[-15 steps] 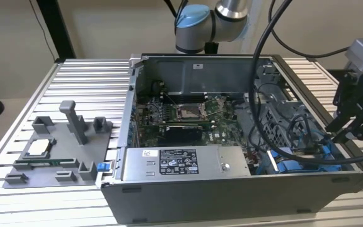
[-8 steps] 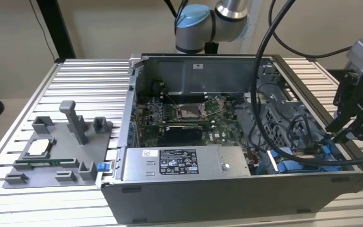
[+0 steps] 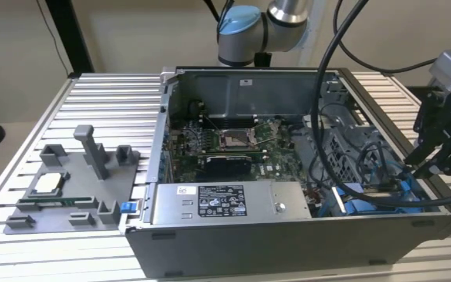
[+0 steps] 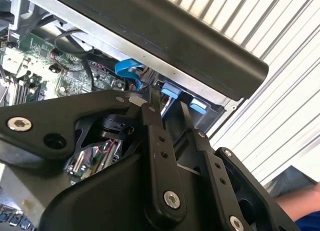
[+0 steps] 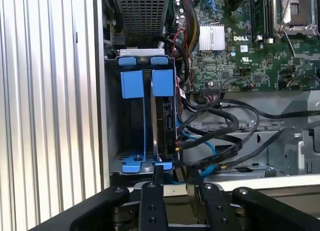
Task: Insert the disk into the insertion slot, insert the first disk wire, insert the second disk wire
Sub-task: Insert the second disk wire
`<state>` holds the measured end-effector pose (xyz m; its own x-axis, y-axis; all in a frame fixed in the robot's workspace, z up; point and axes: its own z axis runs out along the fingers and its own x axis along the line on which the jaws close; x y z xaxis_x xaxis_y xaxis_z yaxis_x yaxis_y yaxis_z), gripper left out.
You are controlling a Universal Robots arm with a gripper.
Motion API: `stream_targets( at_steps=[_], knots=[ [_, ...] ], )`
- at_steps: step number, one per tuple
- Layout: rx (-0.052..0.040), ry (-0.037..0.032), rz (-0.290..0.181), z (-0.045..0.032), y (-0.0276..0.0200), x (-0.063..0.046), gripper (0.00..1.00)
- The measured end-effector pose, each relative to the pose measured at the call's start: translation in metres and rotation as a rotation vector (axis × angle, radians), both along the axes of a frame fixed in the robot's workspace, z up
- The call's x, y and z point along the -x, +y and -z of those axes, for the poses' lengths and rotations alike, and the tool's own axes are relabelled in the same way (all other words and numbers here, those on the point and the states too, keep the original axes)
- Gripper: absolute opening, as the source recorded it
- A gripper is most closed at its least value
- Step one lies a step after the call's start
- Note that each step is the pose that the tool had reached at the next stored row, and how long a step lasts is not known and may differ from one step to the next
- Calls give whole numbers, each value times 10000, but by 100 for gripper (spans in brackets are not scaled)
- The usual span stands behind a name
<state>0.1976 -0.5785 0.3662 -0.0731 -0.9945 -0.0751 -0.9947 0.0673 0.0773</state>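
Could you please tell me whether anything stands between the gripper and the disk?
Nothing visible does. In the first wrist view the gripper sits right at the blue end of the disk, which stands in the slot. Black cables run beside the disk, not between.

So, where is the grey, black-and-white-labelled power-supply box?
The power-supply box lies inside the grey computer case, on the exterior view's left of the blue-railed drive bay.

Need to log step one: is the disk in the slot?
In. The first wrist view shows the disk standing on edge inside the slot, within its walls. Whether it is fully seated, cannot tell.
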Motion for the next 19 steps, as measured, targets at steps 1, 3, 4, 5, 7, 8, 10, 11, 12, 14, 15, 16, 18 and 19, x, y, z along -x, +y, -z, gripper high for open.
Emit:
stream_targets(
  at_steps=[1, 3, 4, 5, 7, 8, 10, 11, 12, 14, 15, 16, 18, 19],
  knots=[
    [-5, 0, -7, 5, -1, 0, 100],
    [-25, 1, -25, 12, -6, -1, 100],
    [-48, 0, -39, 16, -9, -2, 100],
    [-68, 1, -56, 18, -13, -2, 100],
    [-100, 0, -98, 24, -20, -2, 100],
    [-113, -1, -120, 27, -23, -2, 100],
    [-146, 1, -157, 37, -25, -2, 100],
    [-178, 0, -172, 44, -26, -2, 100],
    [-214, 0, -184, 52, -26, -2, 100],
    [-297, -4, -194, 68, -26, -2, 100],
    [-337, -4, -196, 74, -26, -2, 100],
    [-392, -4, -197, 81, -26, -2, 100],
    [-483, -6, -197, 86, -26, -2, 100],
    [-538, -6, -197, 86, -26, -2, 100]
  ],
)
